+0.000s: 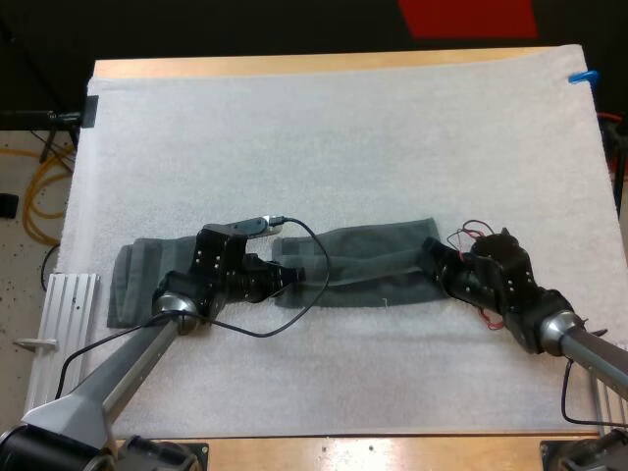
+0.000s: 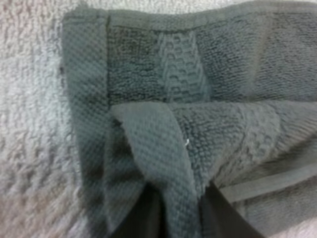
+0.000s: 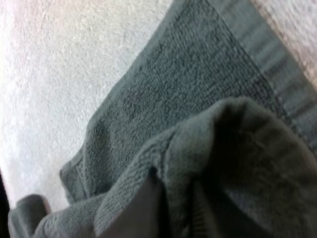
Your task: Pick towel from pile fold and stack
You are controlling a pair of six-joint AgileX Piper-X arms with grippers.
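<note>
A dark grey-green towel (image 1: 363,267) lies stretched across the middle of the white mat. My left gripper (image 1: 292,278) is at its left end. In the left wrist view the gripper (image 2: 178,213) is shut on a raised fold of the towel (image 2: 158,144), with a dark finger (image 2: 138,220) on each side. My right gripper (image 1: 432,257) is at the towel's right end. Seen from the right wrist, that gripper (image 3: 163,208) is shut on bunched cloth (image 3: 233,158) that drapes over its finger (image 3: 136,215). A second, folded towel (image 1: 132,280) lies at the left, partly under my left arm.
The white mat (image 1: 343,147) stretches bare toward the far side and along the near edge. A ribbed metal plate (image 1: 69,304) sits at the table's left edge beside the folded towel. Yellow cables (image 1: 39,186) lie on the floor at the left.
</note>
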